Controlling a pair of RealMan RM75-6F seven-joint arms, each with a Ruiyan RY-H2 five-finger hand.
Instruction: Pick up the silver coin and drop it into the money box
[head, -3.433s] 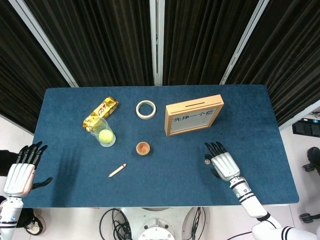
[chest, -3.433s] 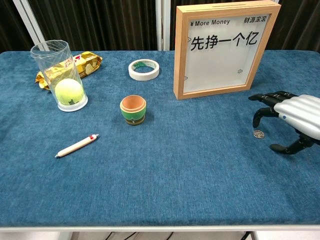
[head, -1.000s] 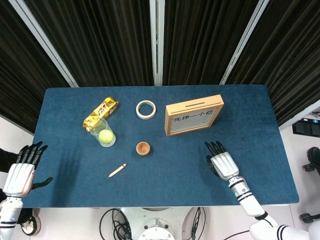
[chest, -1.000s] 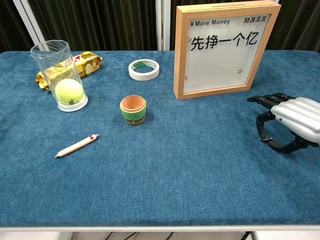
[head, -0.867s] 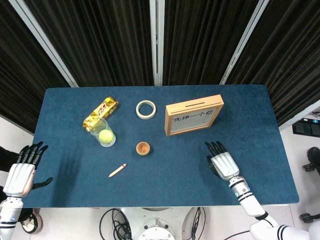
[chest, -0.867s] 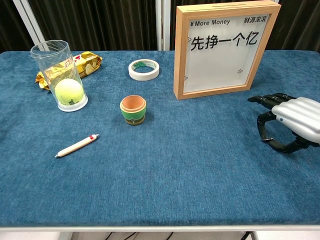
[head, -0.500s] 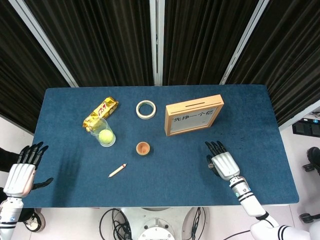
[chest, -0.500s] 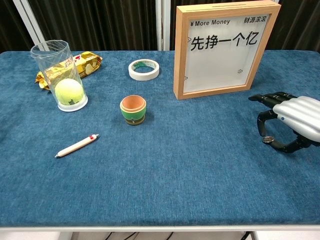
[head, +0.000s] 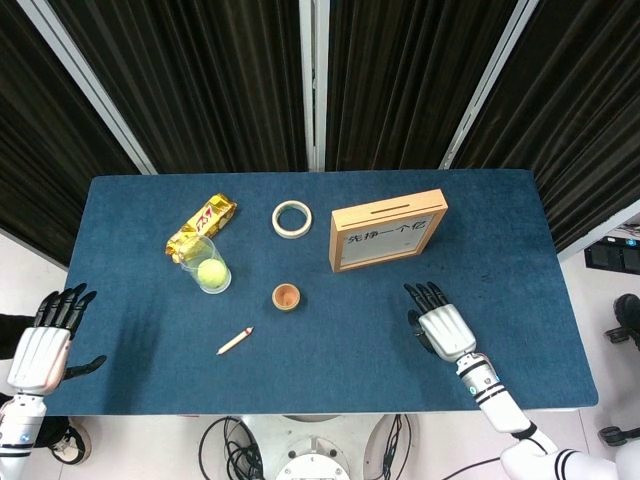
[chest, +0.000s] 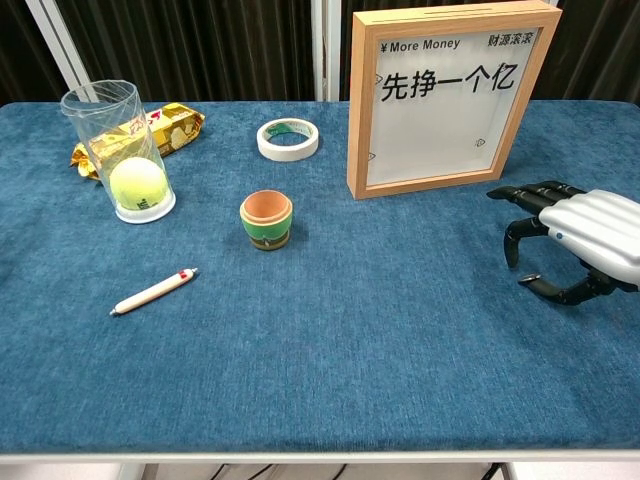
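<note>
The money box (head: 388, 230) is a wooden frame with a white face and a slot in its top edge, standing upright at the table's middle back (chest: 450, 100). My right hand (chest: 572, 240) (head: 440, 326) hovers just above the cloth, right of and in front of the box. Its thumb and a finger are curled toward each other, and the silver coin (chest: 526, 278) shows only as a small pale glint at the thumb tip. No coin lies on the cloth beneath. My left hand (head: 42, 345) hangs off the table's left edge, fingers spread, holding nothing.
A small green-and-orange cup (chest: 266, 219) stands mid-table, with a pen (chest: 153, 291) in front and to the left. A clear glass holding a tennis ball (chest: 135, 180), a gold snack pack (chest: 175, 122) and a tape ring (chest: 288, 139) lie further back.
The right hand closed thumb and finger on the coin that lay on the cloth and shifted a little to the left. The left hand has stayed put.
</note>
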